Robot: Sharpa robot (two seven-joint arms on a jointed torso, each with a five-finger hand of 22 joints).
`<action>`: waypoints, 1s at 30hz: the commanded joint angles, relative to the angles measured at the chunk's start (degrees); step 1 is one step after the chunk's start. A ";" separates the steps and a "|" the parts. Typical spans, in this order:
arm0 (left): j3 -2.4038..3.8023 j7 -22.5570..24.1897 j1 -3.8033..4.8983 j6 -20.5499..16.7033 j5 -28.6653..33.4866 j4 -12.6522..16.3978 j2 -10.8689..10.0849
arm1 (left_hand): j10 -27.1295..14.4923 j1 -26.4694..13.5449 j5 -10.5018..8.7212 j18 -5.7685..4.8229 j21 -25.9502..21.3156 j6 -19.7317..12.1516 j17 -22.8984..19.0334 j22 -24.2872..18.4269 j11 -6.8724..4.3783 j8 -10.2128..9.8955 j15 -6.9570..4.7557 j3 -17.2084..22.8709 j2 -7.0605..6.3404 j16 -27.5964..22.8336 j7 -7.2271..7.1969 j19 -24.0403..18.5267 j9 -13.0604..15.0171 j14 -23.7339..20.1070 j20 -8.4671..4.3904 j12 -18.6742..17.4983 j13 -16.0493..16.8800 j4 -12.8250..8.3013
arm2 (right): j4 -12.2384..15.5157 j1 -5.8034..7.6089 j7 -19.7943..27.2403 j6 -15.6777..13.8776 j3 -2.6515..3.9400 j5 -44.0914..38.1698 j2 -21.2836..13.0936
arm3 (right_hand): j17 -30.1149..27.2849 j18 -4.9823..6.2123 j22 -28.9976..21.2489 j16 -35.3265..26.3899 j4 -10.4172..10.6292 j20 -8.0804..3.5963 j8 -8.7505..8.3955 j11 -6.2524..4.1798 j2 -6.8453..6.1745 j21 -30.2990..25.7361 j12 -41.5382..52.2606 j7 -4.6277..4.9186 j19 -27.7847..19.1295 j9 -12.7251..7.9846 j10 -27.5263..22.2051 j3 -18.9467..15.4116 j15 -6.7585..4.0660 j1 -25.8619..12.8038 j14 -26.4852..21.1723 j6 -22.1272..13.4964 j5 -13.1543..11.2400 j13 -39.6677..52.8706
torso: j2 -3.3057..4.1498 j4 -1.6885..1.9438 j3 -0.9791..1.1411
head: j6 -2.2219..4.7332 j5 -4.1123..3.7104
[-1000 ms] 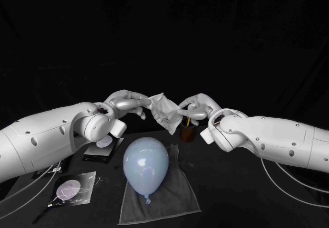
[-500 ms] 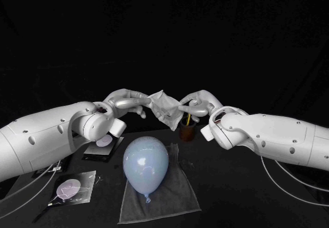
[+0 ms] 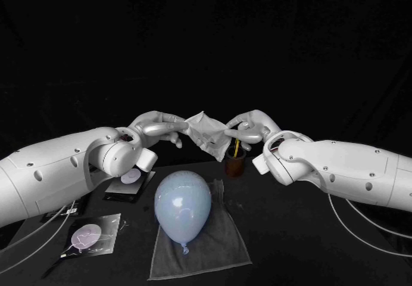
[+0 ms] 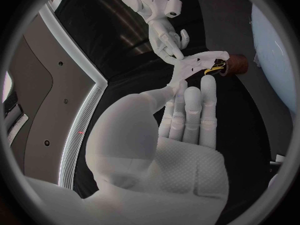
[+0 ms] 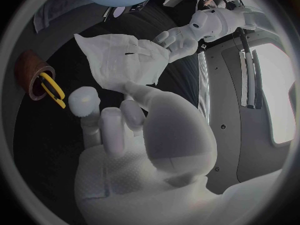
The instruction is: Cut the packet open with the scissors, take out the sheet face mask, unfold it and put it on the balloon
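Our left hand (image 3: 159, 127) and right hand (image 3: 247, 129) each pinch an edge of the sheet face mask (image 3: 207, 134).
On the surface (image 3: 296, 238) below, a grey cloth (image 3: 215, 250) carries the pale blue balloon (image 3: 182, 202); the mask we hold aloft is white, crumpled, partly folded.

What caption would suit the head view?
The left hand and right hand hold the white sheet mask between them; the pale balloon lies on a grey cloth.
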 commanded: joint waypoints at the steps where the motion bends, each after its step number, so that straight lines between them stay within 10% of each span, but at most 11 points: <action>1: 0.06 0.96 0.02 1.36 0.85 0.25 -0.08 | 0.38 0.18 0.18 0.84 0.11 0.09 0.18 0.09 -0.03 0.14 -0.10 -0.29 0.20 0.42 0.45 0.34 5.58 0.32 0.07 -0.39 0.07 -0.19 | 0.05 0.09 -0.10 2.01 0.06 0.20 0.00 | -0.04 1.17 -0.05 0.19 -0.10 -0.02 0.24 0.05 0.65 -0.13 -0.23 0.02 -0.44 0.43 -0.33 0.43 -0.20 -0.07 -0.06 0.29 0.25 0.07 | 0.01 0.04 0.01 | 0.33 0.23; 30: 0.06 1.53 -0.08 4.06 0.88 2.97 -1.28 | 0.45 0.29 0.18 0.83 0.15 0.13 0.06 0.11 -0.02 0.12 -0.10 -0.32 0.23 0.42 0.50 0.41 5.61 0.30 0.05 -0.47 0.08 -0.23 | 1.60 0.08 -0.88 6.38 0.00 0.02 -0.39 | -1.13 1.37 -0.69 -0.40 -1.11 0.15 0.91 0.30 0.27 -1.33 -1.19 0.29 -1.29 0.82 -0.92 1.11 0.04 -0.61 -0.83 -0.56 0.24 -0.61 | 0.02 0.02 0.04 | 0.18 -0.22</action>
